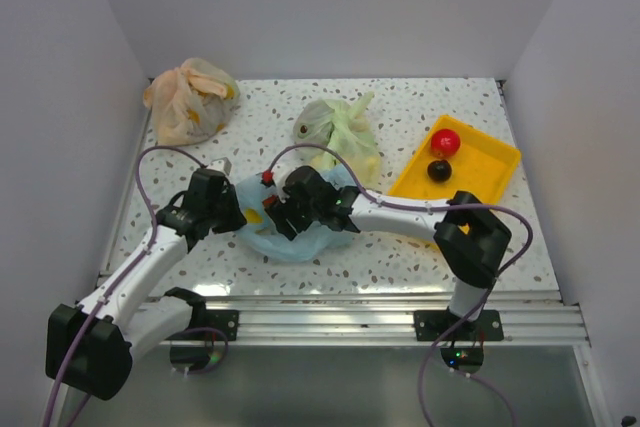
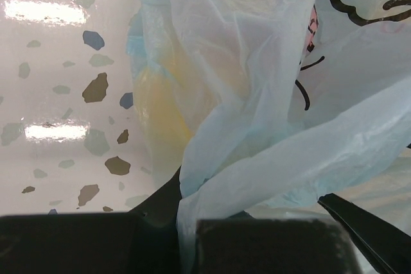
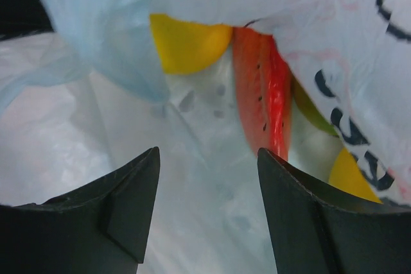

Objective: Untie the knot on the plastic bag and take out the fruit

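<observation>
The light blue plastic bag (image 1: pixel 290 237) lies in the middle of the table between both arms. My left gripper (image 1: pixel 238 209) is shut on a gathered fold of its plastic (image 2: pixel 212 178) at the bag's left side. My right gripper (image 1: pixel 285 215) is open inside the bag's mouth, its fingertips (image 3: pixel 144 165) apart over the bag's floor. In the right wrist view a watermelon slice (image 3: pixel 263 94) and yellow fruit (image 3: pixel 186 43) lie in the bag (image 3: pixel 192 210) just ahead of the fingers. A tied knot does not show. A red apple (image 1: pixel 446 142) and a dark round fruit (image 1: pixel 438 170) sit in the yellow tray (image 1: pixel 495 162).
A pale green tied bag (image 1: pixel 340 132) stands just behind the blue bag. An orange bag (image 1: pixel 190 99) sits at the back left. The yellow tray is at the right, near the right arm's elbow (image 1: pixel 475 232). White walls close the table on three sides.
</observation>
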Robot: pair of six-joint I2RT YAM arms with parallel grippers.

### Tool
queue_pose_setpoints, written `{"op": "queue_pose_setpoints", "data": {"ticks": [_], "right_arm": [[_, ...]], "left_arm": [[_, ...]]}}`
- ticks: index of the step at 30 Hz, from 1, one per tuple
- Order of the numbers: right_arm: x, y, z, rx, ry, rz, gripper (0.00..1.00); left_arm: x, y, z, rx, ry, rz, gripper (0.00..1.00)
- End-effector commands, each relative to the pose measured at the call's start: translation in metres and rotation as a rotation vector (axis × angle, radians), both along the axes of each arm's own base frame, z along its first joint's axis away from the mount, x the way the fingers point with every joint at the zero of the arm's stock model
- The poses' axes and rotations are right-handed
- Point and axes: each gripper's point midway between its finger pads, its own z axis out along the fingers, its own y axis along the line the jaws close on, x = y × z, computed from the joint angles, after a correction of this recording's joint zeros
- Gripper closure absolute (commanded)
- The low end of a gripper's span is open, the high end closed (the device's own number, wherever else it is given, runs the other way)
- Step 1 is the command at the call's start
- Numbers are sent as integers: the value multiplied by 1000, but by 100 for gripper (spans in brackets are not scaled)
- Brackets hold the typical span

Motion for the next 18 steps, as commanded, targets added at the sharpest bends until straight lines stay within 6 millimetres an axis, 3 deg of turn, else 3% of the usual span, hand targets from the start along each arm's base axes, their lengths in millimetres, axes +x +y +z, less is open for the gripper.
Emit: {"op": "queue_pose_setpoints", "data": {"ticks": [1,6,11,13,18], "right_arm": [[29,22,22,57,-117,-30,34],[47,30,19,53,-172,-64,30],[58,36,3,16,-186,-73,30],[57,36,7,23,-193,-68,30],[55,28,45,52,-240,-54,30]], "left_arm": [[-2,-1,3,1,-15,-16,100],[-3,0,2,6,-13,-19,100],[-3,-1,2,0,-15,-23,100],[-3,-1,3,2,-15,-21,100],[-3,1,4,9,-19,-15,100]]}}
